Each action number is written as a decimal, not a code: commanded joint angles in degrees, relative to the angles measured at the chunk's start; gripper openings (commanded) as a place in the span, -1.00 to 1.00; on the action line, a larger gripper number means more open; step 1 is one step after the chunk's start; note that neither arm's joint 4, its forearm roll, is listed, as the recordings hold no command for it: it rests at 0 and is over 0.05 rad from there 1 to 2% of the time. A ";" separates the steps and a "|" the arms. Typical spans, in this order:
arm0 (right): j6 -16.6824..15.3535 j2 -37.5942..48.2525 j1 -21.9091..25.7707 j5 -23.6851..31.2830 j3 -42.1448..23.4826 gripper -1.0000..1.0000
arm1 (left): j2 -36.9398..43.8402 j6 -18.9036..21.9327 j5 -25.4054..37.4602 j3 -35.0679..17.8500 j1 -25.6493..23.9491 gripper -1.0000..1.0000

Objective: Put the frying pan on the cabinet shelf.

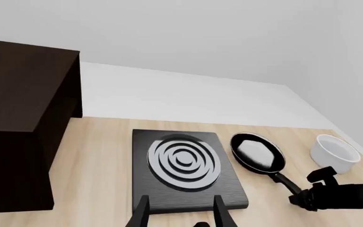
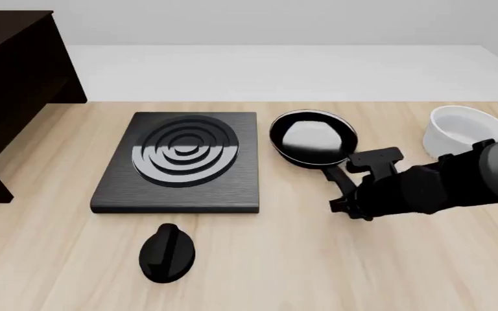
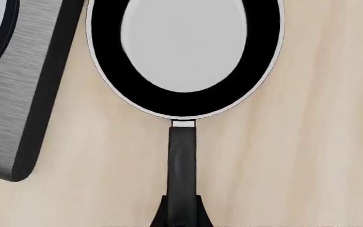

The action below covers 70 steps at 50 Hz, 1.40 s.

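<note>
The frying pan (image 2: pixel 312 137) lies flat on the table, right of the stove plate, with its handle pointing toward me. It also shows in the left wrist view (image 1: pixel 257 152) and the right wrist view (image 3: pixel 185 52). My right gripper (image 2: pixel 346 193) is at the handle's end, and its fingers press on both sides of the handle (image 3: pixel 183 161). The right gripper also shows in the left wrist view (image 1: pixel 301 196). My left gripper (image 1: pixel 181 215) is open and empty, short of the stove plate. The dark cabinet (image 2: pixel 7 65) stands at the far left; only its top and side show (image 1: pixel 24 80).
A black square stove plate (image 2: pixel 179 162) with rings lies mid-table. A black knob (image 2: pixel 166 253) sits in front of it. A white bowl (image 2: pixel 461 129) stands right of the pan, close to my right arm. The wooden table (image 2: pixel 275 259) ends at a white wall behind.
</note>
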 commanded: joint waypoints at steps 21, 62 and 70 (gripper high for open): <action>-7.23 -13.30 -4.33 0.68 -0.09 -1.00 | 0.01 0.26 0.28 -0.30 -0.64 1.00; -12.18 -22.25 2.03 16.43 -15.46 -1.00 | 1.74 -5.62 0.45 -0.79 -0.79 1.00; -9.37 -24.75 7.10 20.69 -19.80 -1.00 | 1.54 -7.28 1.38 -1.68 -2.36 1.00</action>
